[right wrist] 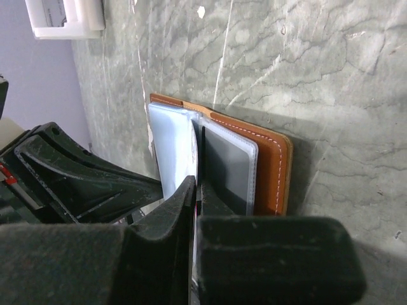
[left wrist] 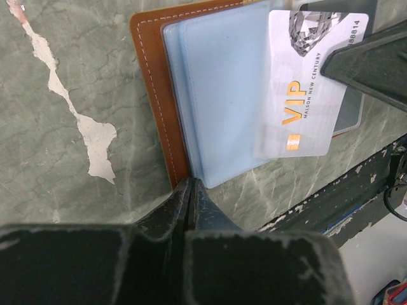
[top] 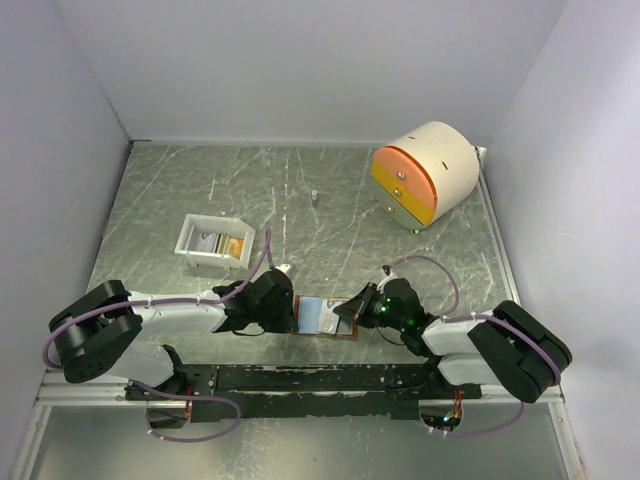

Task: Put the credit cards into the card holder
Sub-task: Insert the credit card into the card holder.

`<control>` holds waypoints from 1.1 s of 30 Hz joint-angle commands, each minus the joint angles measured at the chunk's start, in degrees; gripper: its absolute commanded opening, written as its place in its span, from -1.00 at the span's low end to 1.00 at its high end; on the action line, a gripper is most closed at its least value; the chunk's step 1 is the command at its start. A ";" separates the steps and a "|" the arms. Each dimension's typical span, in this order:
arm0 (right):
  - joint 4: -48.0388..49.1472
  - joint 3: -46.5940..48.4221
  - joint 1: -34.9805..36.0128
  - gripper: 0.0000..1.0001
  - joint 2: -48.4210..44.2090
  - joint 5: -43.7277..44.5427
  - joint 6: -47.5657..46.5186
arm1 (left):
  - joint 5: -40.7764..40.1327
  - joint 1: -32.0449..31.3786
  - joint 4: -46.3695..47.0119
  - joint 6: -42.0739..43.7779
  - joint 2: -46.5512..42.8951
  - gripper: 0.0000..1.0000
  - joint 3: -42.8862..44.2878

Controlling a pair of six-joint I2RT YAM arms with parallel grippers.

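Note:
The card holder (top: 318,316) lies open near the table's front edge, rust-brown outside (left wrist: 156,82) with pale blue pockets. A silver VIP credit card (left wrist: 305,95) lies across those pockets, its left end under a clear pocket. My right gripper (right wrist: 197,184) is shut on that card's other end; one of its fingers (left wrist: 375,60) shows over the card. My left gripper (left wrist: 191,184) is shut, its tips touching the holder's left edge where brown cover meets blue pocket; whether it pinches the edge is hidden. More credit cards (top: 222,244) lie in the white tray.
The white tray (top: 190,235) stands behind and left of the holder. A cream-and-orange round drawer unit (top: 423,172) sits at the back right. A small grey peg (top: 313,196) stands mid-table. The black base rail (top: 330,378) runs just in front of the holder.

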 commanded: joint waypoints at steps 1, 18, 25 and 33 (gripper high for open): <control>-5.86 0.47 -1.33 -1.00 -2.59 0.16 -4.91 | -1.41 -0.82 -2.43 0.09 2.20 -0.86 -0.50; 1.39 1.76 -1.42 -0.96 6.35 -4.92 -6.48 | -1.35 -0.91 -2.25 0.29 3.12 -0.86 0.11; -0.06 3.99 -1.32 -0.91 8.92 -6.41 -8.07 | -0.98 -1.10 -1.86 0.20 3.52 -0.86 0.20; -14.15 9.79 -1.39 -0.51 8.04 -5.50 -13.43 | -1.23 -1.26 -2.30 0.21 3.45 -0.86 0.46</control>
